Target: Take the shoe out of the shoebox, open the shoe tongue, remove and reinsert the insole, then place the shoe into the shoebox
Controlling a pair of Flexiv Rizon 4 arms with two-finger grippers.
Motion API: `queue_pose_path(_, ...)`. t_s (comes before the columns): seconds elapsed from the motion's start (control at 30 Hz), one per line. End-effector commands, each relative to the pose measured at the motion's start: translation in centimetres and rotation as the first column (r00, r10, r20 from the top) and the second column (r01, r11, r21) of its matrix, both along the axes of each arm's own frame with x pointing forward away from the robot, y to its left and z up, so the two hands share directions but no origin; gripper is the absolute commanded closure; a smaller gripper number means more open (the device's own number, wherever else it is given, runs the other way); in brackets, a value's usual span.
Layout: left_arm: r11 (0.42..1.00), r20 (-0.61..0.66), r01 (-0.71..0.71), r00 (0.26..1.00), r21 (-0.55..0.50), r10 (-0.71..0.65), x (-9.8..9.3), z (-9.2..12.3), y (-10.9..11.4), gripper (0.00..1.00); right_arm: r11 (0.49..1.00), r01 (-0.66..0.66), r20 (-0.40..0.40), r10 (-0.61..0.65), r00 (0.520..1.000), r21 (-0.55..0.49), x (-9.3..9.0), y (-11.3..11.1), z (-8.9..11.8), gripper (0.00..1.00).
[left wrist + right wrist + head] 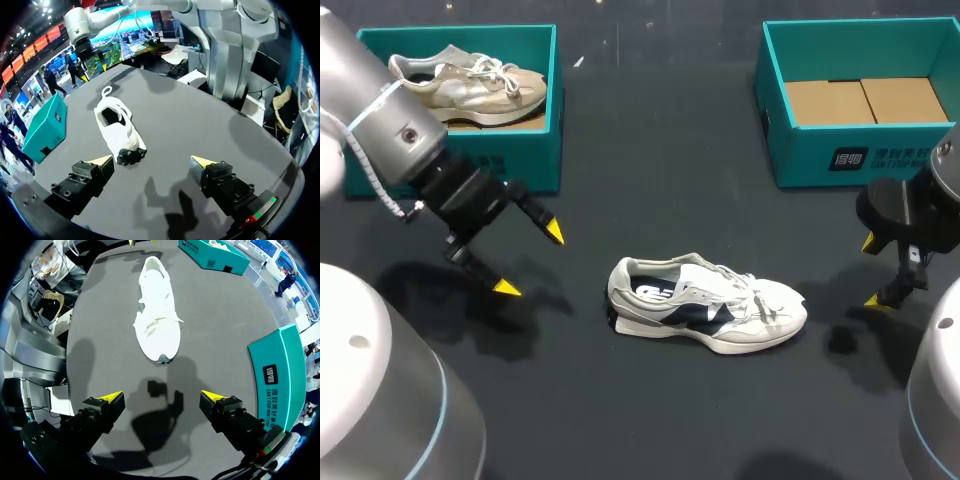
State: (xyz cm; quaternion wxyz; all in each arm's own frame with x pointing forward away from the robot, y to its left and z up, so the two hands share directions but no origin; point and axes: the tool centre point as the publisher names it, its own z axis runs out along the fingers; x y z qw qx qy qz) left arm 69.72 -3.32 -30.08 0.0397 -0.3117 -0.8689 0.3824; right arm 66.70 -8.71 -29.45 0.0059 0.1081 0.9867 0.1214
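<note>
Your white sneaker [705, 305] with dark side panels lies on its sole on the black table [650, 160], outside both boxes. Its heel points to your left arm's side and its toe to your right arm's side. The laces are tied over the tongue, and a printed insole shows in the opening.

Your left gripper [530, 260] hangs off the sneaker's heel end, apart from it, with its yellow-tipped fingers spread wide and nothing between them. In the left wrist view the sneaker [117, 127] lies ahead of the gripper [152, 160], heel nearest, with bare table between the two.

Your right gripper [872, 271] stands off the sneaker's toe end, also apart from it, with its fingers spread and empty. In the right wrist view the sneaker [157, 325] lies straight ahead of the gripper [162, 396], toe nearest, with only shadow on the cloth between them.

Beyond the sneaker's toe end, toward the table's far edge, sits the empty teal shoebox [860, 100] [280, 375], showing its cardboard floor; it stands close beside your right gripper. Beyond the heel end, at the far edge, a second teal shoebox [535, 110] holds a beige sneaker [470, 85]. Nothing lies between either gripper and the white sneaker.
</note>
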Motion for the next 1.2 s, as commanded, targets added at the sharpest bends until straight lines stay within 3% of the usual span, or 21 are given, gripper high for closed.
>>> queue_pose_path(0.03,0.993,-0.003,-0.085,0.996,-0.086,0.085,-0.7,-2.1,-0.5,0.00,1.000,0.000,0.002,0.000,1.000,-0.001,-0.1,0.0,0.0,0.00)
queue_pose_path(0.17,0.970,-0.068,-0.208,0.977,-0.129,0.201,-1.6,-2.9,-0.6,0.00,1.000,0.000,0.002,0.000,1.000,-0.001,-0.1,0.0,0.0,0.00)
queue_pose_path(0.23,0.965,-0.057,-0.243,0.970,-0.099,0.238,-1.8,-3.1,-0.4,0.00,1.000,0.000,0.002,0.000,1.000,-0.001,-0.1,0.0,0.0,0.00)
queue_pose_path(0.6,0.961,-0.049,-0.258,0.966,-0.103,0.254,-1.8,-3.4,-0.4,0.00,1.000,0.000,0.002,0.000,1.000,-0.001,-0.1,0.0,0.0,0.00)
queue_pose_path(0.83,0.901,-0.220,-0.409,0.901,-0.143,0.374,-0.5,-6.7,0.3,0.00,1.000,0.000,0.002,0.000,1.000,-0.001,-0.1,0.0,0.0,0.00)
queue_pose_path(1.2,0.872,-0.384,-0.453,0.850,-0.187,0.359,-0.6,-8.5,0.7,0.00,1.000,0.000,0.002,0.000,1.000,-0.001,-0.1,0.0,0.0,0.00)
